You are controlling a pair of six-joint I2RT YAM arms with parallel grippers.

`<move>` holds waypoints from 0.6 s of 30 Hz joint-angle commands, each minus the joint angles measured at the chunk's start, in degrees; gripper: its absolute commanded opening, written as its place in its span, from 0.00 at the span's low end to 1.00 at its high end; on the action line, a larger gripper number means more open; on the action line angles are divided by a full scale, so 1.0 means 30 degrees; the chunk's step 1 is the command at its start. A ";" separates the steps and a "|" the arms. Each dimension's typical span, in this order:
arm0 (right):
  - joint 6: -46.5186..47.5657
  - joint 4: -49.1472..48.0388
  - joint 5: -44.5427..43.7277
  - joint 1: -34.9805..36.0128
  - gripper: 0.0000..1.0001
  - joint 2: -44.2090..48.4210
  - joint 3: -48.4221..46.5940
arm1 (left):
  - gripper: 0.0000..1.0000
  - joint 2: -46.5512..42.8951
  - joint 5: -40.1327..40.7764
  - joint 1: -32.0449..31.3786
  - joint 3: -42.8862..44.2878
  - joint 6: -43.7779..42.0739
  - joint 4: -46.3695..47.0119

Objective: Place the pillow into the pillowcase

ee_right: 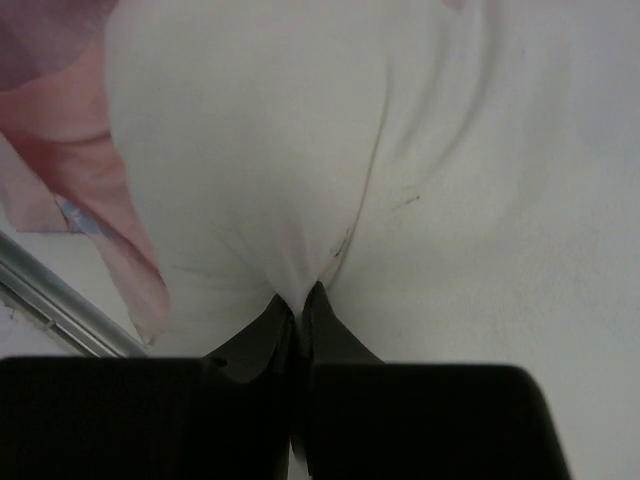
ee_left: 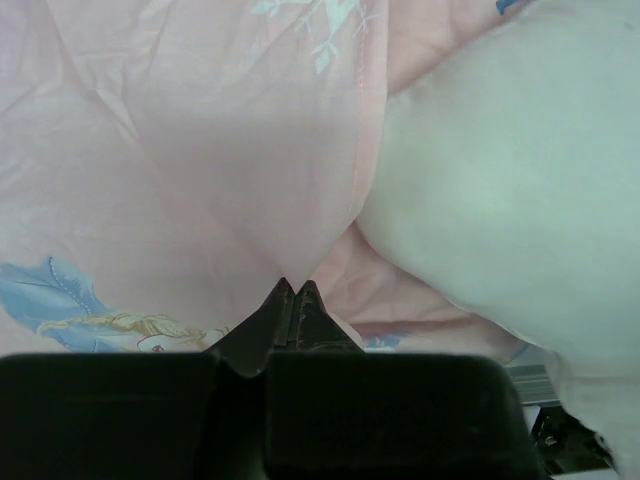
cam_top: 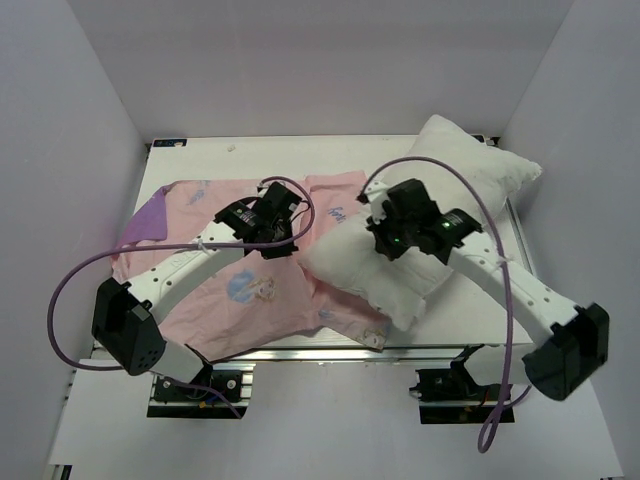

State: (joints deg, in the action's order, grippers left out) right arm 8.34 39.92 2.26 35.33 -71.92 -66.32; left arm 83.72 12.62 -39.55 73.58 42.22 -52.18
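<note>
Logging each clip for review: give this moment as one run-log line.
left pincer: shut on pillowcase | right pincer: shut on pillow | pillow: near end lying on pillowcase | stage: insertion not yet done

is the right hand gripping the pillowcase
No, the right wrist view shows the right hand shut on a fold of the white pillow, with the pink pillowcase off to one side.

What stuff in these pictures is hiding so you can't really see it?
- Top view: the pillowcase opening, covered by the left arm and the pillow; whether the pillow is partly inside is unclear.
- Left wrist view: the cartoon girl print, cut off by the edge and the left gripper.
- Right wrist view: how much pillow fabric the right gripper pinches, buried between its shut fingers.
</note>
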 commanded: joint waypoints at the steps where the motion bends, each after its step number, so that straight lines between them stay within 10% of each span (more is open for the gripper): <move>1: -0.0756 -0.2524 -0.0782 0.1812 0.00 -0.1884 -0.2377 | 0.00 -0.1216 -0.0574 -0.0088 -0.0327 0.0342 0.0460; 18: -0.6498 -1.2334 -0.1338 0.2402 0.00 -0.3745 -0.4439 | 0.00 -0.4235 -0.1161 -0.0264 -0.3053 0.1338 0.1984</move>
State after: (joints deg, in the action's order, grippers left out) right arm -8.49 16.49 -3.95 41.76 -88.14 -80.25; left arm 74.02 8.73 -39.92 64.47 45.28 -47.46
